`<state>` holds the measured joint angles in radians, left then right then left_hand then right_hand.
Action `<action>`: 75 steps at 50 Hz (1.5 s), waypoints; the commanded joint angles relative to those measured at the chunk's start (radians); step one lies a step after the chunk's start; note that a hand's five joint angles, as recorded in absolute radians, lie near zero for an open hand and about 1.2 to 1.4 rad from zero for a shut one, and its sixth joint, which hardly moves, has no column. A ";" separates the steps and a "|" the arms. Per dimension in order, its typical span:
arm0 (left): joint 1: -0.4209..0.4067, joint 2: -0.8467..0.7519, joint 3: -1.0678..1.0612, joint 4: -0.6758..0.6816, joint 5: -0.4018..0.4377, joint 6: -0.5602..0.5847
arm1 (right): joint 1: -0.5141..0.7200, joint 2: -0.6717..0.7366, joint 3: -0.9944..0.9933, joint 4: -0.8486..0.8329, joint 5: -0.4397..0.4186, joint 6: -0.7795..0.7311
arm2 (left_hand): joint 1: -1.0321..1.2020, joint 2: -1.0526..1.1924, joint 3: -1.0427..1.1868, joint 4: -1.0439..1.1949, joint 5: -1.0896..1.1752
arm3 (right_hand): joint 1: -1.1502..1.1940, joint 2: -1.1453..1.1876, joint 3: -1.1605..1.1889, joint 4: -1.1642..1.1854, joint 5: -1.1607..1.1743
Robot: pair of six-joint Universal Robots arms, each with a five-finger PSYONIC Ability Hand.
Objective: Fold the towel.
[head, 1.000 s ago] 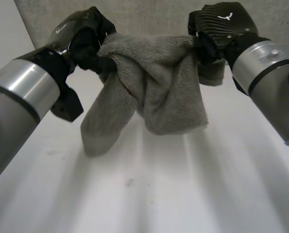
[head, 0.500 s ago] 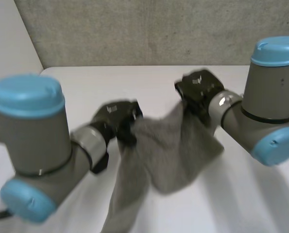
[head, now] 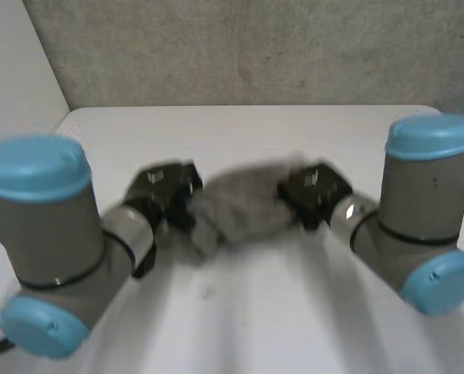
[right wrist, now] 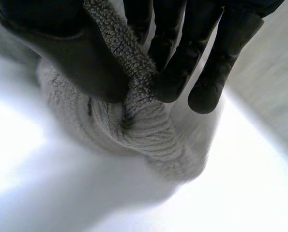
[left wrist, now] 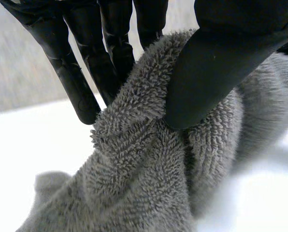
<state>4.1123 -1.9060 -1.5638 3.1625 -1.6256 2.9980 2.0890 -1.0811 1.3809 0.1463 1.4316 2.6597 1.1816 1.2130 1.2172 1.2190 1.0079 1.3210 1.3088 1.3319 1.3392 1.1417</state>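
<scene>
Towel [head: 239,210], one only, grey and bunched, hangs low over the white counter [head: 255,319] between two arms that angle inward. The left robot hand [head: 165,191] pinches one end between its thumb and straight fingers [left wrist: 81,82]. The right robot hand [head: 313,191] pinches the other end the same way, facing the left.

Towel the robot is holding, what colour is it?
The towel is plain grey, no pattern; clearest in the left wrist view.
</scene>
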 commanded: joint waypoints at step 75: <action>0.316 -0.018 -0.252 -0.062 0.308 0.208 | 0.043 0.000 -0.093 0.142 -0.106 0.309 | -0.607 -0.638 -0.642 -0.644 -0.608 | 0.075 0.087 0.064 0.057 0.080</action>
<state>4.4316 -1.9231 -1.8151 3.0985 -1.3185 3.2088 2.1313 -0.9961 1.2286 0.2981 1.3218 2.9760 0.5229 0.5249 0.5245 0.5246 0.3486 1.3229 1.2944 1.2844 1.3392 1.1445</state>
